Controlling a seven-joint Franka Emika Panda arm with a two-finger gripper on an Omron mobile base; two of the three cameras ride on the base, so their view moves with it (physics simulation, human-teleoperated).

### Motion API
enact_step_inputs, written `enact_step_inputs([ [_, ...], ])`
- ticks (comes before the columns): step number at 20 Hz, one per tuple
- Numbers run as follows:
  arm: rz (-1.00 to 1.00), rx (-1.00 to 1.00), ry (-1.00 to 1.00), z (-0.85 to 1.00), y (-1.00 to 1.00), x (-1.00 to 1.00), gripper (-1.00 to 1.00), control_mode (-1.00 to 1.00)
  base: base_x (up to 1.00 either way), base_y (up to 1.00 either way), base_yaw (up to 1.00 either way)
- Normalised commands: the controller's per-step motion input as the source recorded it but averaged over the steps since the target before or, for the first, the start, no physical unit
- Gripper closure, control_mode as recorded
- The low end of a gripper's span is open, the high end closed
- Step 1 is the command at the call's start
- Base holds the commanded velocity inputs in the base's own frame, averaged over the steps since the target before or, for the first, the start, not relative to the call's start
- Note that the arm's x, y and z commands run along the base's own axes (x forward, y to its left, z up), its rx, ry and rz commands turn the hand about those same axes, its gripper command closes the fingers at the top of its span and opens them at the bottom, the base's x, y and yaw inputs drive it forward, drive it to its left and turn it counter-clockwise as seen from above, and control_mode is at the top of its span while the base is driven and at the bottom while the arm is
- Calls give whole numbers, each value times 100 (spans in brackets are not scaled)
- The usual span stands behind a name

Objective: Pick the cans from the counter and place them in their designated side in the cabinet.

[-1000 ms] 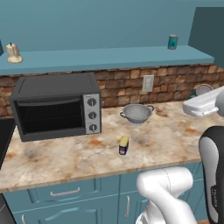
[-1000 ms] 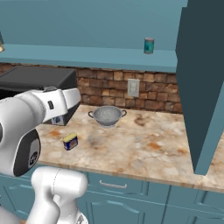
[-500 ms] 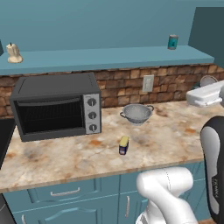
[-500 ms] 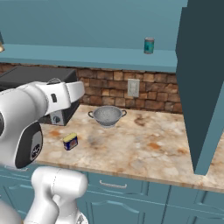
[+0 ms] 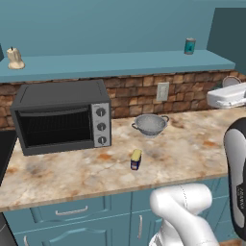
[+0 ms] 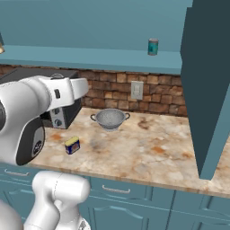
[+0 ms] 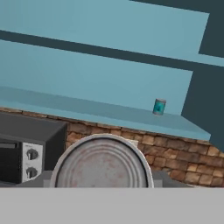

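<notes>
Carrying a silver-topped can (image 7: 103,162) pinched between its fingers, the gripper (image 7: 103,183) is facing the shelf (image 7: 87,109), where a teal can (image 7: 159,106) is standing beyond the fingertips, up and right. A careless reach risks toppling that one. A blue can (image 5: 136,160) is standing on the counter (image 5: 192,144).

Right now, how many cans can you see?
3: a teal can on the shelf, a blue can on the counter, and apparently a third can in the end effector, showing its silvery end.
</notes>
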Motion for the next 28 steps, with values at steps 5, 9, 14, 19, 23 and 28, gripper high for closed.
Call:
enact_step_inputs([
  [5, 0, 3, 0, 8, -6, 11, 100, -100, 0, 0, 0],
  [9, -1, 3, 0, 8, -12, 14, 100, -100, 0, 0, 0],
  [14, -2, 2, 0, 6, -11, 18, 100, -100, 0, 0, 0],
  [19, -3, 1, 0, 6, -10, 20, 100, -100, 0, 0, 0],
  [23, -1, 3, 2, 8, -10, 16, 100, -100, 0, 0, 0],
  [28, -2, 2, 1, 4, -8, 19, 100, -100, 0, 0, 0],
])
